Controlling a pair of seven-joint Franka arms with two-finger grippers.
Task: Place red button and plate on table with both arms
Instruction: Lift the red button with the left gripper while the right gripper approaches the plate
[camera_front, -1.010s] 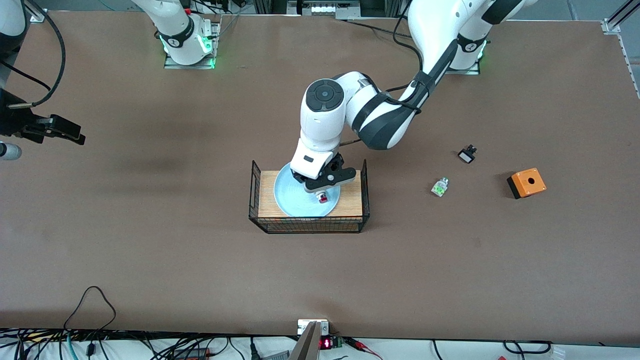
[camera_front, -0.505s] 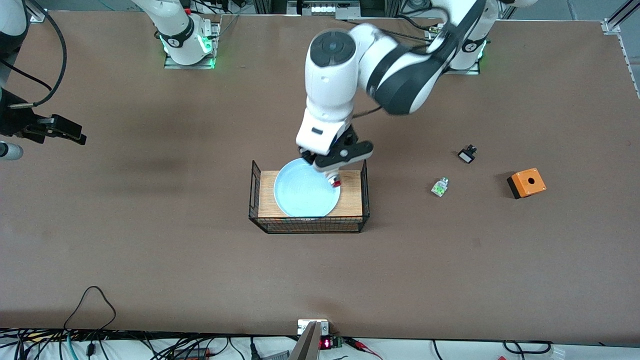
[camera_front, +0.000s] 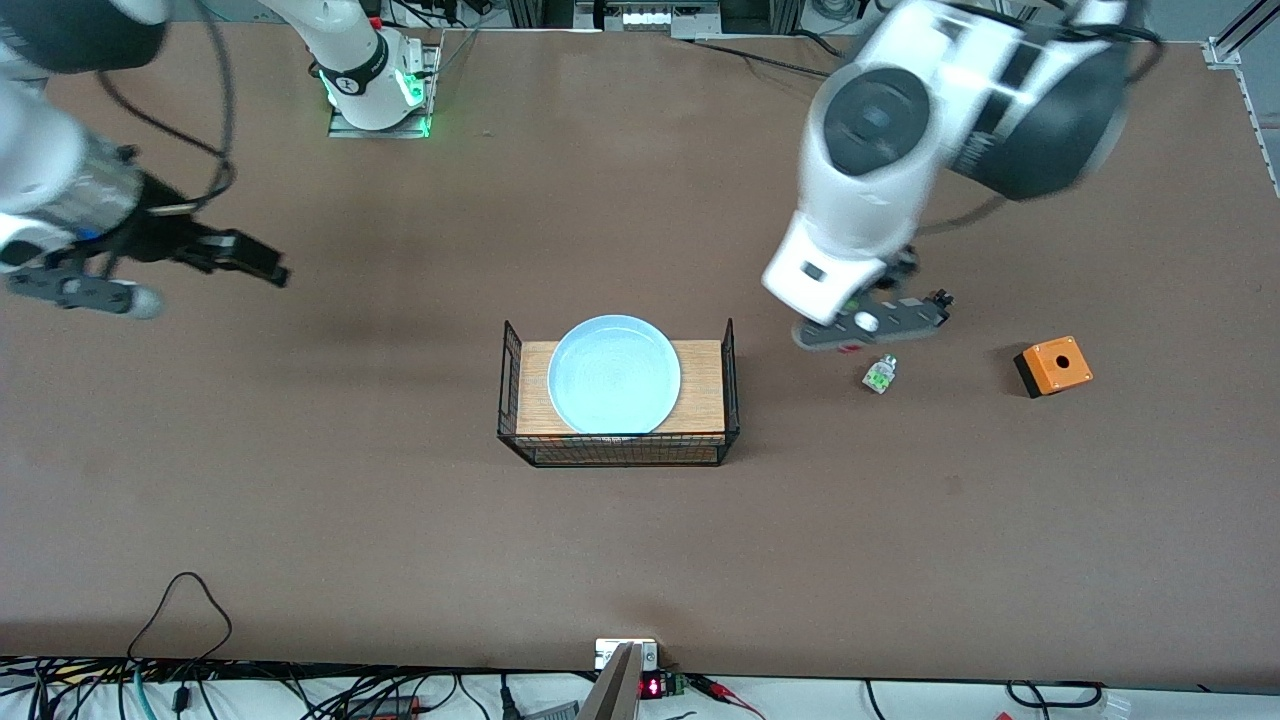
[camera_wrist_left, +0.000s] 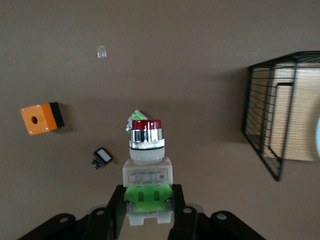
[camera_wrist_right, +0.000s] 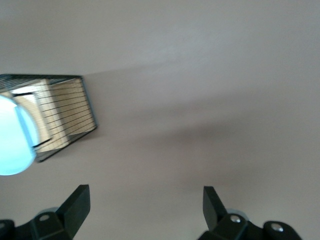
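Red button (camera_wrist_left: 146, 165) lifted off plate (camera_front: 614, 374), left gripper (camera_wrist_left: 148, 212) clamping

Matt brown table (camera_front: 400, 520), my glossy plastic red button (camera_wrist_left: 146, 162) with bright metal collar, black wire rack (camera_front: 728, 400) with wood-grain top, smooth plate (camera_front: 614, 387).

We see a matte brown bench (camera_front: 400, 520). The plate (camera_front: 614, 374) is pale blue with faint concentric rings, on a black wire rack (camera_front: 620, 448) with a striped wooden top. The button (camera_wrist_left: 146, 165) is red-capped, white-bodied, green-based. The box (camera_front: 1053, 366) is orange, its end apparently black.
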